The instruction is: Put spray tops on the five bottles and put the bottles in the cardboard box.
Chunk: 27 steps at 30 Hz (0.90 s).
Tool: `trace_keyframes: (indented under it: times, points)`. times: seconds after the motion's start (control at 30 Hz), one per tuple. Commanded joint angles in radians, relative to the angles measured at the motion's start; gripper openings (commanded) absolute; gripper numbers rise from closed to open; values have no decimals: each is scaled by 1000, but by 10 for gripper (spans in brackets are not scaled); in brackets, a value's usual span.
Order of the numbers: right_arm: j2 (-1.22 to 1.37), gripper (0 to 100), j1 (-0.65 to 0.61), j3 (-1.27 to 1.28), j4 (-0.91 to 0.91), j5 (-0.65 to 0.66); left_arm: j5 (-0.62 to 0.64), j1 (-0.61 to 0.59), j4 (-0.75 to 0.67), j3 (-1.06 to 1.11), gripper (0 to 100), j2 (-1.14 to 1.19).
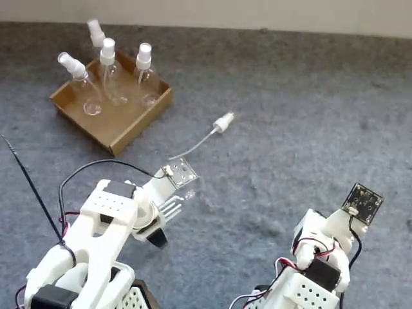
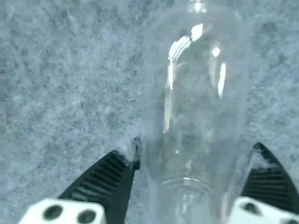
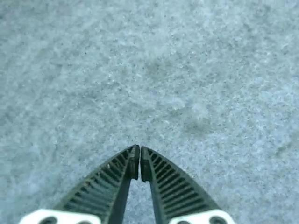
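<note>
A clear bottle (image 2: 196,93) without a spray top lies on the grey carpet between the fingers of my left gripper (image 2: 196,154), which are spread open at its two sides; its threaded neck points toward the wrist. From above, that gripper (image 1: 175,198) sits at the lower middle-left. A loose white spray top (image 1: 224,122) with its thin tube lies on the carpet beyond it. The cardboard box (image 1: 129,132) at the far left holds several capped bottles (image 1: 112,77). My right gripper (image 3: 140,163) hovers over bare carpet, shut on nothing.
Grey carpet (image 1: 290,129) covers the whole work surface. A black cable (image 1: 32,187) runs along the left arm's side. The right arm (image 1: 322,257) stands at the lower right, away from the box.
</note>
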Motion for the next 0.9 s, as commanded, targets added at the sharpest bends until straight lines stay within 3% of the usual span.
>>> trace_keyframes:
  times: [0.0,0.23,0.5,0.63,0.77,0.87]
  points:
    - [-13,5,-18,145,-5,-6,-3,-5,0,-65,345,1]
    - [-13,5,-245,145,-5,-5,-3,-4,198,-289,345,2]
    - [-13,5,-605,145,4,-3,-3,-4,206,-338,345,8]
    - [-13,5,-631,145,5,-3,5,2,144,-312,345,8]
    - [-13,5,-631,145,5,-3,144,-2,121,-277,345,1]
    - [-13,5,-631,145,5,-3,161,2,121,-269,345,1]
